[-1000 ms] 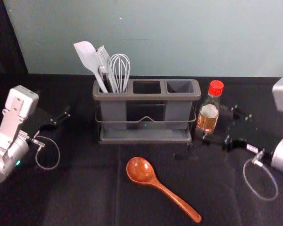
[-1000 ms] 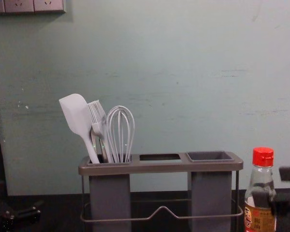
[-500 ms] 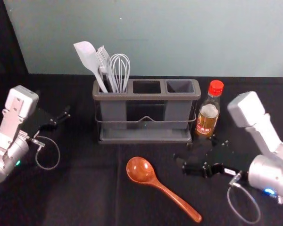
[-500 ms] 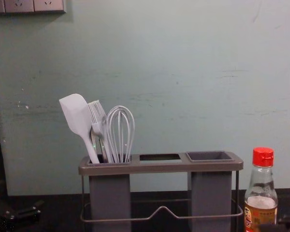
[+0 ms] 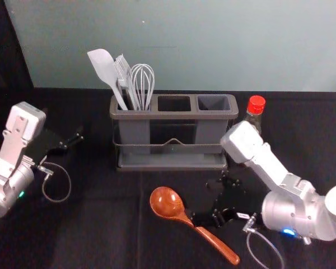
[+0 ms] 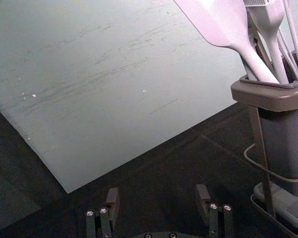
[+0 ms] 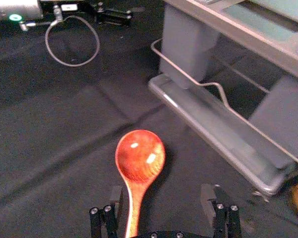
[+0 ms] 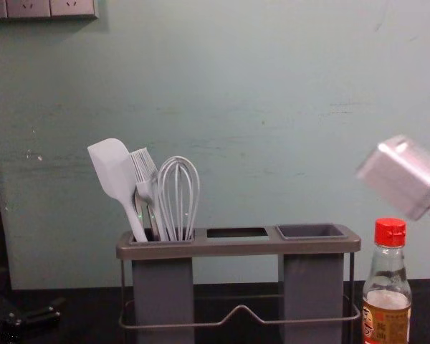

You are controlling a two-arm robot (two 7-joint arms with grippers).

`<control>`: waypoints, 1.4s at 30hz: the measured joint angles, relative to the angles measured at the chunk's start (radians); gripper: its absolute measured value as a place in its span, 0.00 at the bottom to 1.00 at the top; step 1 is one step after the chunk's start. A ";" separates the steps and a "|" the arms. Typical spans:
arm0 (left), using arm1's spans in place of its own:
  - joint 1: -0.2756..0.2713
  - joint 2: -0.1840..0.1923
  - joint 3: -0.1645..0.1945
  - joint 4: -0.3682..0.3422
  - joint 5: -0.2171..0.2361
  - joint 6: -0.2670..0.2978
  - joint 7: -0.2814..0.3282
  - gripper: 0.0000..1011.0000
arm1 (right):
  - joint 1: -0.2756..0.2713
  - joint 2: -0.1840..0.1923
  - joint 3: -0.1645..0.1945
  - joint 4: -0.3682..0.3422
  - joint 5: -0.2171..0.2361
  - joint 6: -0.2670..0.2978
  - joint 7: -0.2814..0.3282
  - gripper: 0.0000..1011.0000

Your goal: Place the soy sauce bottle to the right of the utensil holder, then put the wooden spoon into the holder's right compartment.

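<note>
Wide right claw [image 5: 203,200] near spoon's [image 5: 169,204] edge

Scuffed grey-green wall [image 8: 244,86], 3 socket panels [image 8: 29,8], black cloth [image 5: 101,230] below.

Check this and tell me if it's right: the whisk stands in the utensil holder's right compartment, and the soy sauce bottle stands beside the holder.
Wrong compartment: the head view shows the whisk standing in the left compartment of the utensil holder, not the right. The soy sauce bottle does stand beside the holder.
</note>
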 joint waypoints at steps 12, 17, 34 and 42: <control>0.000 0.000 0.000 0.000 0.000 0.000 0.000 0.99 | 0.100 -0.095 -0.100 0.098 -0.071 0.062 0.052 0.99; 0.000 0.000 0.000 0.000 0.000 0.000 0.000 0.99 | 0.137 -0.135 -0.128 0.143 -0.100 0.072 0.065 0.99; 0.000 0.000 0.000 0.000 0.000 0.000 0.000 0.99 | 0.187 -0.222 -0.135 0.254 -0.152 0.061 0.076 0.99; 0.000 0.000 0.000 0.000 0.000 0.000 0.000 0.99 | 0.190 -0.243 -0.123 0.281 -0.162 0.055 0.092 0.99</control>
